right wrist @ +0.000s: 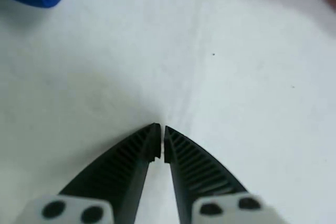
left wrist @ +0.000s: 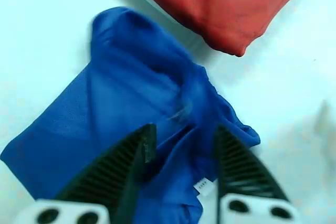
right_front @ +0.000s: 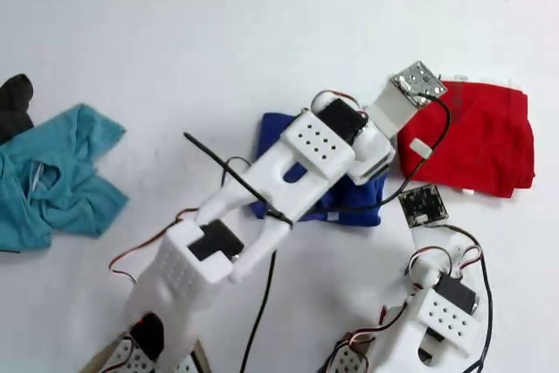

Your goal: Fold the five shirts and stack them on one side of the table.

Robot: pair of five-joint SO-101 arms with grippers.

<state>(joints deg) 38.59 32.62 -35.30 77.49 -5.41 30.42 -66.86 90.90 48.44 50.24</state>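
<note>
A crumpled blue shirt lies on the white table, also visible under the left arm in the high view. My left gripper hangs open just over it, a raised fold of blue cloth between its fingers. Beside the blue shirt, at the right of the table, lies a folded red shirt. My right gripper is shut over bare table near the front right, holding nothing. A teal shirt lies loose at the left edge.
A dark garment sits at the far left beside the teal shirt. The left arm stretches diagonally across the table's middle, cables trailing from it. The right arm stays near the front right.
</note>
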